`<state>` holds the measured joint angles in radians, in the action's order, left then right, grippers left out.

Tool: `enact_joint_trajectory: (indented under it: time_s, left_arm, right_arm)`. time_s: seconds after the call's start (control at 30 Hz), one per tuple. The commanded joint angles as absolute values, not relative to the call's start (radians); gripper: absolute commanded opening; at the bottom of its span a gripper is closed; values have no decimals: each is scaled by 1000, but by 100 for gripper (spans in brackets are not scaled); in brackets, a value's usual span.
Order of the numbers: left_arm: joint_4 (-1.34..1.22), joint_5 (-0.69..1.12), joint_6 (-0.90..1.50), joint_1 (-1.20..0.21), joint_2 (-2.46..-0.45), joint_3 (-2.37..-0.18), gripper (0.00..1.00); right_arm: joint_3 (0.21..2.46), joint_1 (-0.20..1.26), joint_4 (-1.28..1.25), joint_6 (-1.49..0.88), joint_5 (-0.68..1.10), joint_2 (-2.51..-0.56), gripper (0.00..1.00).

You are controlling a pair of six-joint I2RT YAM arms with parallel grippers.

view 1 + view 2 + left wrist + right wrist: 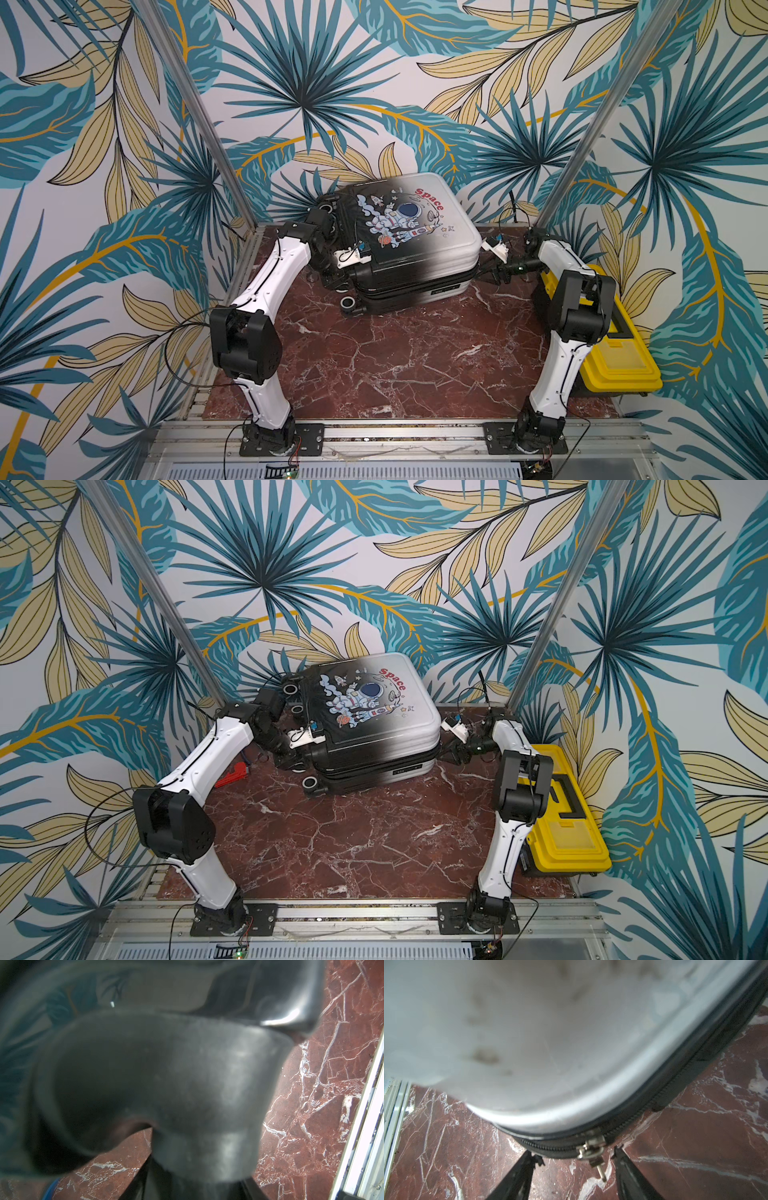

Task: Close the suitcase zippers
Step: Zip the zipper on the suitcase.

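The suitcase [409, 232] lies flat at the back of the table in both top views, astronaut print up, with its wheels toward my left arm. Its two shell halves are shut at the right front corner. My left gripper [336, 272] is at the wheel side. In the left wrist view the left gripper [197, 1182] is shut on a blurred black wheel housing [166, 1084] of the suitcase. My right gripper [576, 1157] stands open at the suitcase's white corner [529, 1032]. A metal zipper pull [600, 1169] hangs between its fingers, untouched. The black zippers' track [675, 1088] runs along the seam.
A yellow toolbox [615, 353] stands on the table's right edge beside my right arm. A red tool [232, 773] lies behind my left forearm. Aluminium posts [590, 141] rise at the back corners. Marble tabletop [395, 365] lies in front of the suitcase.
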<state>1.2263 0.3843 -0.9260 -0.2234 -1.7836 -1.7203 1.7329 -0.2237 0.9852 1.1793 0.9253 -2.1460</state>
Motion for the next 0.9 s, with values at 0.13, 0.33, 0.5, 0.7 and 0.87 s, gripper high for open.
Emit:
enact_joint_trajectory:
  time_s: [0.13, 0.33, 0.5, 0.7, 0.87]
  left_arm:
    - [1065, 449, -920, -259, -1781, -1756, 35]
    - [1064, 458, -919, -262, -1770, -1744, 35]
    - [1065, 453, -914, -264, -1775, -1752, 35]
    - [1066, 449, -910, -267, -1781, -1755, 35]
    - [1066, 441, -905, -268, -1777, -1744, 35]
  right_arm:
    - [1781, -189, 931, 1218, 994, -2172, 60]
    - [1840, -188, 939, 1215, 1033, -2220, 48]
    - [1877, -189, 958, 1221, 1051, -2255, 33]
    - [1879, -188, 884, 1161, 1053, -2271, 27]
    - [1878, -188, 838, 1112, 1059, -2272, 14]
